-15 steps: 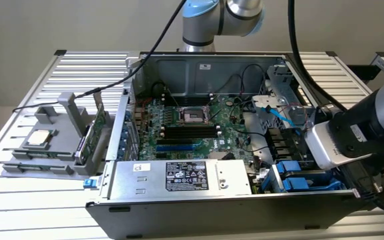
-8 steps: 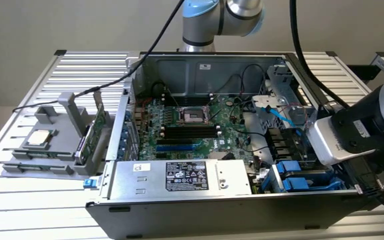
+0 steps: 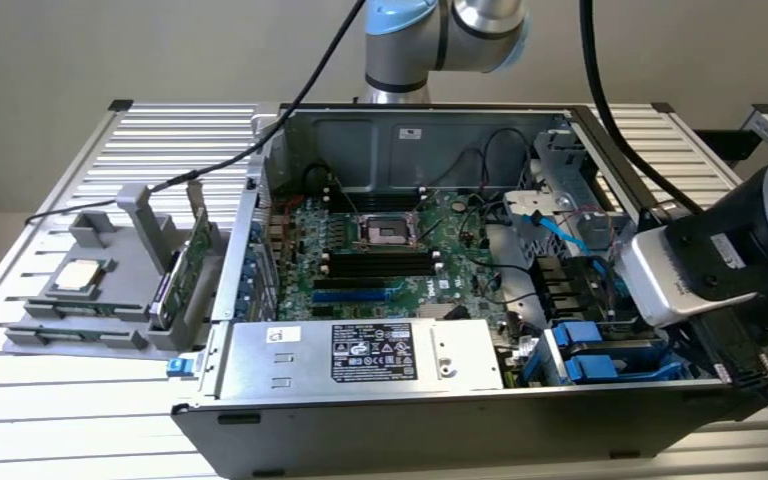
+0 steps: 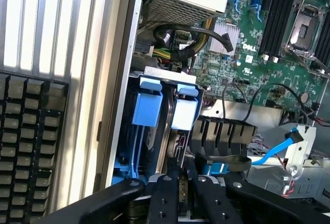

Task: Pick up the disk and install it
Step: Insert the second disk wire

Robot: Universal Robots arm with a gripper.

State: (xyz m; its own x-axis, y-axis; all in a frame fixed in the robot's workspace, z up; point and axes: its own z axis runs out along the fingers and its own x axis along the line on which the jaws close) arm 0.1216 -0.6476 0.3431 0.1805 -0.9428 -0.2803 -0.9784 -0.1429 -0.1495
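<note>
The black metal jaws of the gripper [image 4: 180, 193] stand nearly closed, pinching the thin upright edge of the disk [image 4: 172, 146], which runs straight out from between them, edge-on, down into the drive bay. Two glossy blue plastic tabs [image 4: 147, 102] flank it (one pale under the glare). Beyond lie a ribbed black cable guide [image 4: 221, 133], a green circuit board [image 4: 258, 53] and a perforated grey power supply [image 4: 175, 4]. In the exterior view, the open steel case [image 3: 398, 130] sits on a slatted aluminium table [image 3: 91, 420].
</note>
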